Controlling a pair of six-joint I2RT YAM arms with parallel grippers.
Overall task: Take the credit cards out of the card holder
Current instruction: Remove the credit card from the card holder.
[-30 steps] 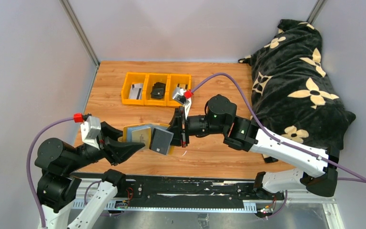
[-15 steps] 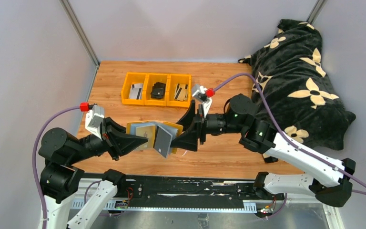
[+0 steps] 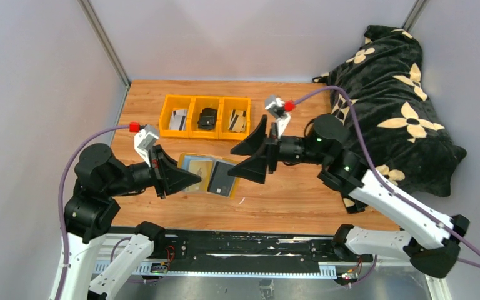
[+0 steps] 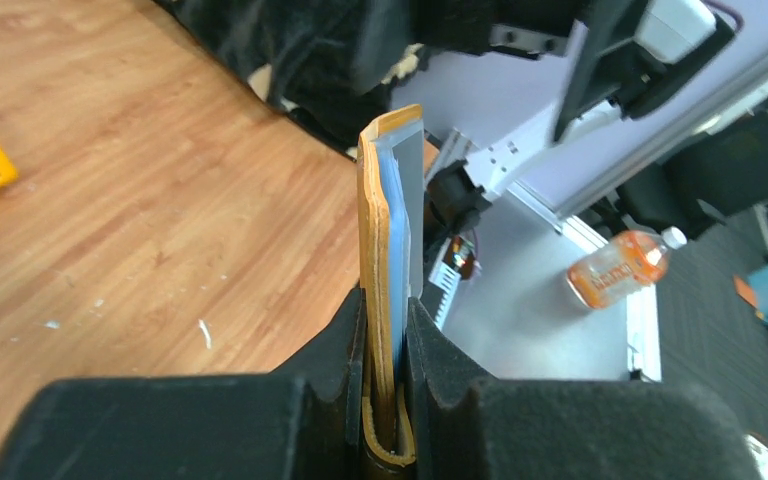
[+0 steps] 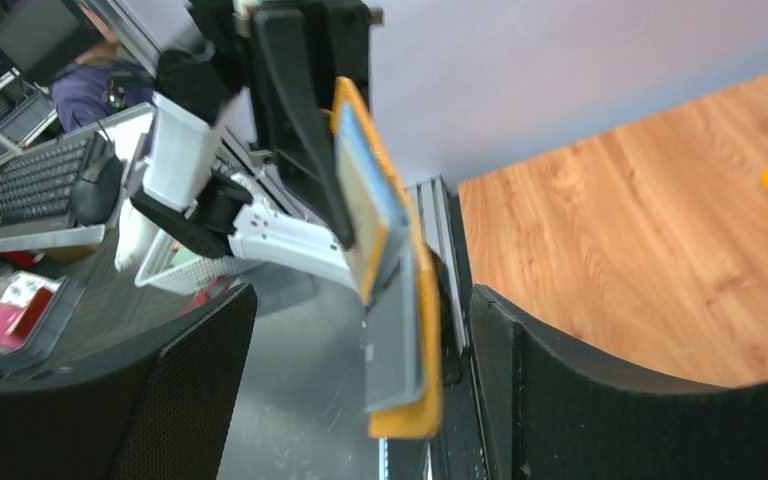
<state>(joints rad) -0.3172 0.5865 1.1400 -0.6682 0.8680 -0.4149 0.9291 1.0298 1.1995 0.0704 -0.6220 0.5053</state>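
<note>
The mustard-yellow card holder [image 3: 187, 161] hangs spread open above the table, and my left gripper [image 3: 184, 178] is shut on its left edge. A tan credit card [image 3: 200, 170] and a dark grey one [image 3: 224, 179] show on its inner faces. In the left wrist view the card holder [image 4: 388, 230] stands edge-on, pinched in my left gripper [image 4: 385, 310]. My right gripper [image 3: 254, 155] is open just to the right of the holder and does not touch it. Seen from the right wrist, the card holder [image 5: 422, 330] and its grey card [image 5: 392, 345] lie beyond my open right gripper [image 5: 360, 300].
Three yellow bins [image 3: 205, 100] stand at the back of the wooden table. Cards lie in the left bin [image 3: 177, 119] and the right bin [image 3: 237, 120], and a black folded item [image 3: 207, 117] in the middle one. A black flowered blanket [image 3: 387, 94] fills the right side.
My right gripper let go of the holder's grey flap, opened wide and drew back up and to the right. My left gripper closed tighter and carried the holder rightward, where it now hangs flatter.
</note>
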